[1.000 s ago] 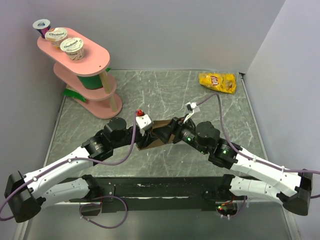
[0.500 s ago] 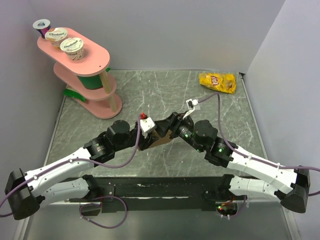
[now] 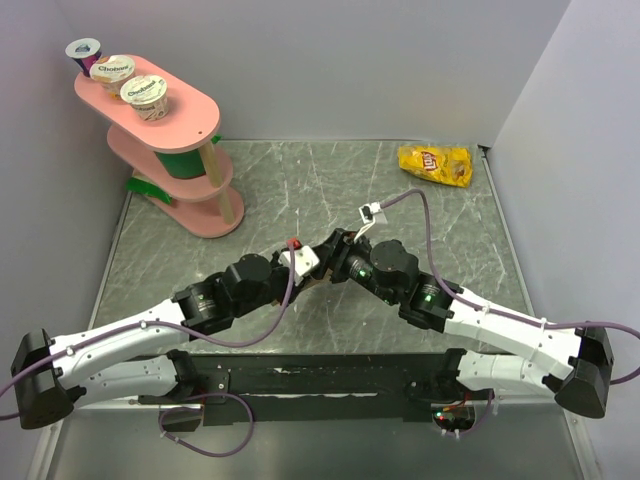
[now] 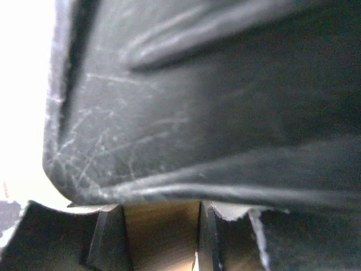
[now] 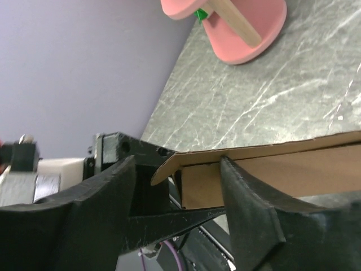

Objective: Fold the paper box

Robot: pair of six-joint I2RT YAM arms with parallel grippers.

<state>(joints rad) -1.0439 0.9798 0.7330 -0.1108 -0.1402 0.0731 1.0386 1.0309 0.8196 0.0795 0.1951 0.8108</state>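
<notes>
From above, both arms have drawn together since a second ago, so the paper box [image 3: 318,281] at mid-table [image 3: 300,190], then plain to see, is nearly covered by the left end effector [image 3: 310,270] and right end effector [image 3: 332,254]. One pink three-tier stand [image 3: 195,102] with three yogurt cups [image 3: 145,91] and one yellow Lay's chip bag [image 3: 435,165] sit well apart from it. The left wrist view is blocked by a dark scuffed surface [image 4: 197,101] above a strip of cardboard, so I cannot tell whether that end effector is clamped or apart. The right wrist view shows its two fingers [image 5: 248,214] apart, straddling the box's flap edge.
</notes>
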